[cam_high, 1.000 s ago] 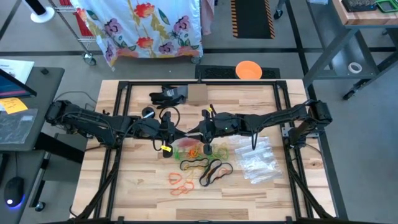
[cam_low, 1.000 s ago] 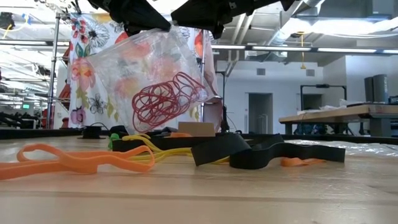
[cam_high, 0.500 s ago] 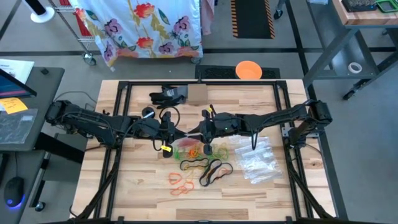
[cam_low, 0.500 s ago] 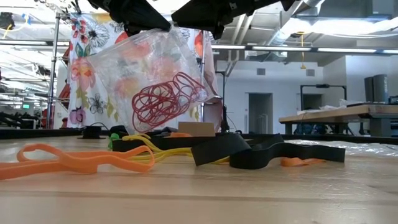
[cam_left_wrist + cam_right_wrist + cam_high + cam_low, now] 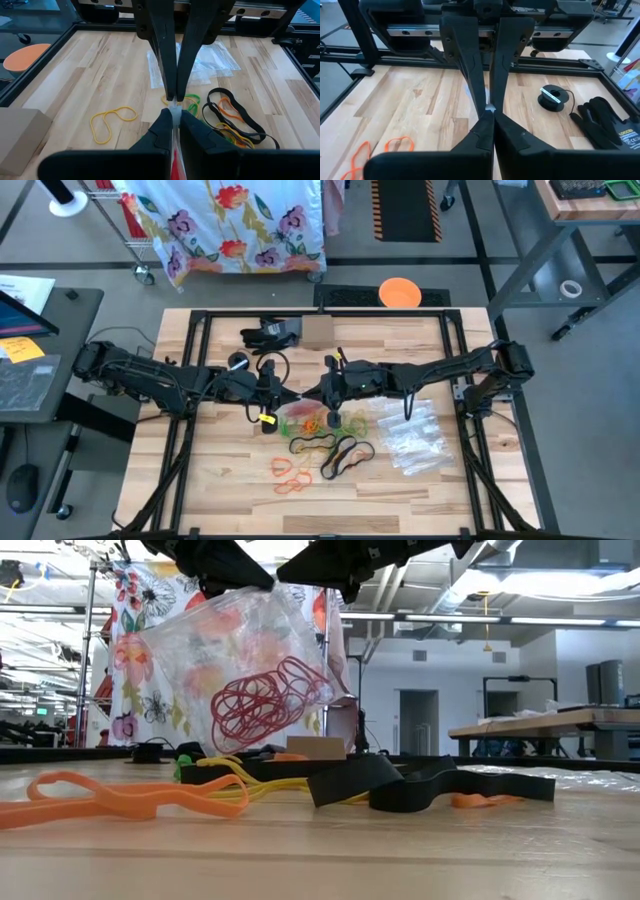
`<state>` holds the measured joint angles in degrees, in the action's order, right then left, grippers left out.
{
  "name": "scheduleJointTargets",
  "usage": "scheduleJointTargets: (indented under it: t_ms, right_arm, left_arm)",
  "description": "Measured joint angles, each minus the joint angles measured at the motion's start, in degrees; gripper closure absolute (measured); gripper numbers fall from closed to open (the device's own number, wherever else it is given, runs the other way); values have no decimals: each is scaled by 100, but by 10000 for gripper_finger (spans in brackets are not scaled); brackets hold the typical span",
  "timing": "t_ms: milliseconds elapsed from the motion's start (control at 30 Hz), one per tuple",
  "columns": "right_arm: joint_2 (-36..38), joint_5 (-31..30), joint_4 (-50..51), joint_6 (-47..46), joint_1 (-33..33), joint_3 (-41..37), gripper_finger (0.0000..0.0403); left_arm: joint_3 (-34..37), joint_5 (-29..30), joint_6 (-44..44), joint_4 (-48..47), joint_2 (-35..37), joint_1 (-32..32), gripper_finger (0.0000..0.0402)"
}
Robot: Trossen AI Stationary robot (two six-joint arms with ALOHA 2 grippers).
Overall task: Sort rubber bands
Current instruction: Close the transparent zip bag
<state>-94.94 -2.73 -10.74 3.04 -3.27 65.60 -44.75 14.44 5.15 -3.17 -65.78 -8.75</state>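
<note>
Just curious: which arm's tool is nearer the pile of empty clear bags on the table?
Right. The right tool sits mid-table holding the raised bag, with the clear bags on its side; the left tool is farther off.

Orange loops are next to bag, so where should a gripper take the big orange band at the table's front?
Grip the orange band at one raised end loop, coming straight down from above: it lies flat on the table, clear of the black bands.

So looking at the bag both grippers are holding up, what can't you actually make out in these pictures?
- Clear bag: its top edge, low view, hidden by the left gripper and right gripper.
- Red rubber bands: count, low view, tangled.
- Bands under the bag: high view, covered by arms and too small.
</note>
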Motion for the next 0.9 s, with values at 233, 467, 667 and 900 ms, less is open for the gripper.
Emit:
scheduleJointTargets:
  t_ms: [233, 467, 667, 900]
  right_arm:
    - [-4, -10, 20, 3, 0, -2, 402]
    - [-2, -177, 33, 8, -1, -7, 403]
    - [-2, -179, 48, -49, 0, -7, 403]
    - [-2, 153, 2, -150, 0, -7, 378]
  left_arm:
    - [0, 0, 104, -101, 2, -42, 393]
    - [0, 4, 282, -370, 7, -119, 393]
    - [0, 276, 384, -490, 7, -138, 393]
    - [0, 286, 255, -292, 7, -138, 393]
